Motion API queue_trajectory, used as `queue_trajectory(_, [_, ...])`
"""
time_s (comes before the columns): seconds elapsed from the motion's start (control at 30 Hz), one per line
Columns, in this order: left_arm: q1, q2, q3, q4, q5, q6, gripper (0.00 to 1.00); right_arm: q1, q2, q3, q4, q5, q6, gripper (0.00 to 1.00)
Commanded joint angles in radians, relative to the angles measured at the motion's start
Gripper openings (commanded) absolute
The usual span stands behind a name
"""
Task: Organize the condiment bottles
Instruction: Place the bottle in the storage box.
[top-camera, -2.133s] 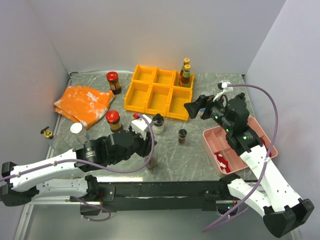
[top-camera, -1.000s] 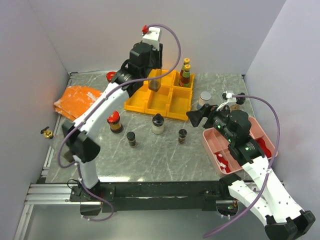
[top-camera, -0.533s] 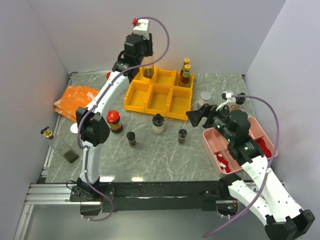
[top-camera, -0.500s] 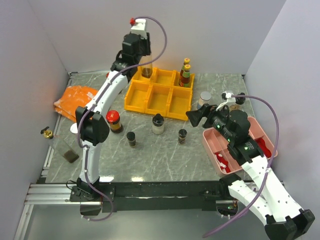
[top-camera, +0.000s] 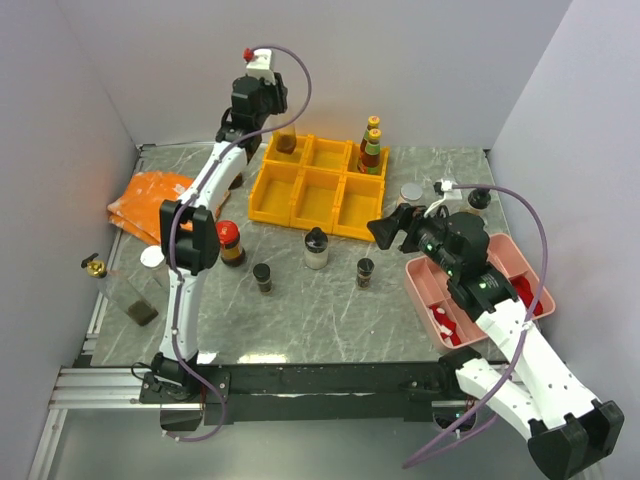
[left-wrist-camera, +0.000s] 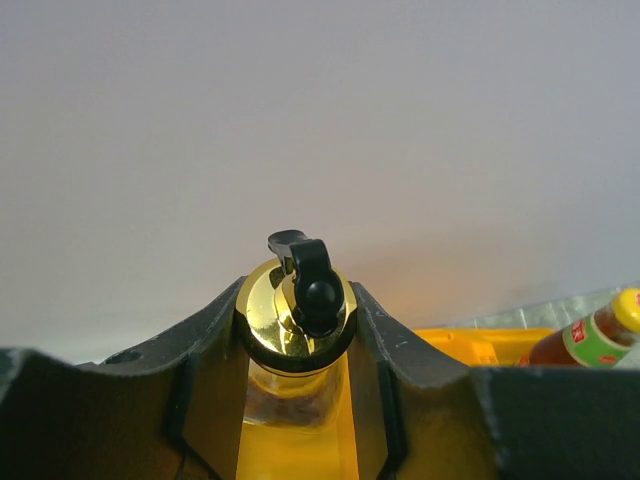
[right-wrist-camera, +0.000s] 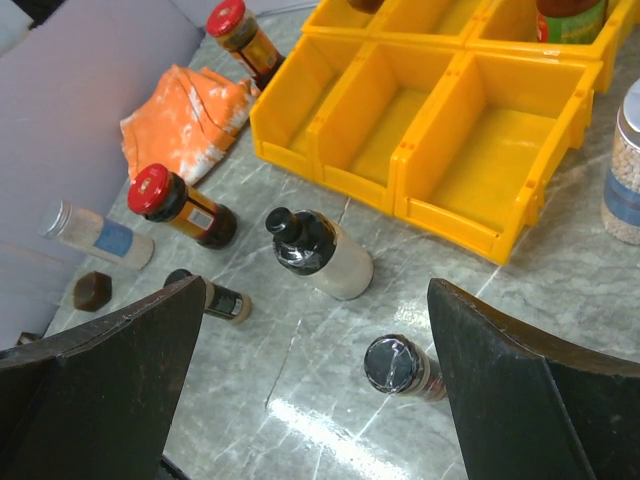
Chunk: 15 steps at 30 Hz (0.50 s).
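Note:
My left gripper is shut on a clear bottle with a gold cap and black spout. In the top view that bottle hangs above the back-left compartment of the yellow organizer, with the left gripper over it. Two bottles with yellow-green caps fill the back-right compartment. My right gripper hangs open above the table, nothing between its fingers. Below it stand a white bottle with a black cap and a small black-capped bottle.
Loose on the table are a red-capped jar, a small dark bottle, a silver-topped jar and a clear gold-capped bottle standing upright. An orange cloth lies back left. A pink tray holds packets.
The left arm carried the gold-capped bottle back from over the front of the table to above the back-left compartment. The right arm shifted slightly down.

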Motion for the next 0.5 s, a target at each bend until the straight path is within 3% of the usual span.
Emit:
queue_trajectory(0.0, [-0.006,0.034,0.080,0.170,0.048,0.013,0.01,0.006,0.014,0.004,0.048,0.011,-0.001,1.00])
queue_trajectory(0.17, [-0.006,0.078,0.080,0.228,0.037,0.028,0.02,0.008,0.029,0.012,0.044,0.025,-0.006,1.00])
queue_trajectory(0.4, [-0.005,0.123,0.077,0.283,0.043,0.036,0.31,0.006,0.023,0.015,0.036,0.034,-0.014,1.00])
queue_trajectory(0.47, [-0.006,0.131,0.073,0.296,0.041,0.033,0.33,0.006,0.017,0.014,0.037,0.040,-0.015,1.00])
